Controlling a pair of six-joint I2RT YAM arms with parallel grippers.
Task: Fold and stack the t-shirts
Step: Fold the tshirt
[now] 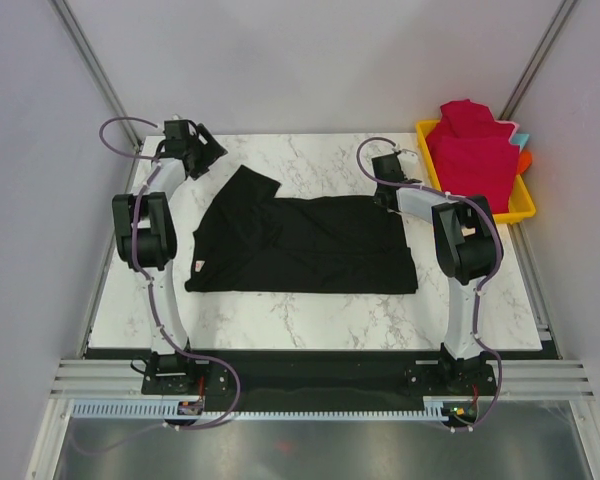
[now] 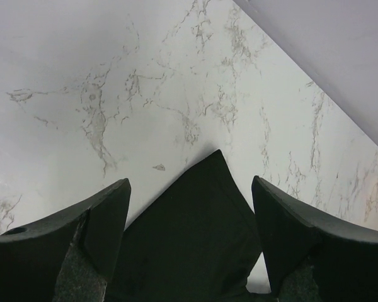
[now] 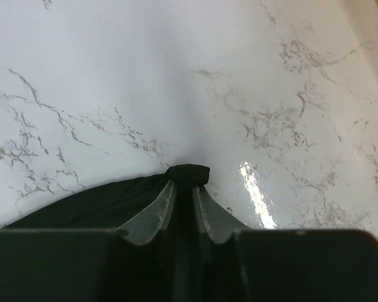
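Black t-shirt point(image 1: 310, 245) spread flat in the middle of the table point(image 1: 310, 160), one sleeve pointing to 11 o'clock. Left gripper point(image 2: 190, 189) just left of that sleeve's tip, jaws released, standing wide. Right gripper point(image 3: 186, 181) at the shirt's 2 o'clock corner, jaws clenched on a pinch of black cloth. Red t-shirts point(image 1: 472, 150) heaped in a yellow tray point(image 1: 525, 208) at 2 o'clock.

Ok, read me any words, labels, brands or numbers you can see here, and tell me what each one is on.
No text can be read in any view.
The small white tag on the black t-shirt is too small to read.
The red t-shirts, yellow tray and marble table show no lettering.
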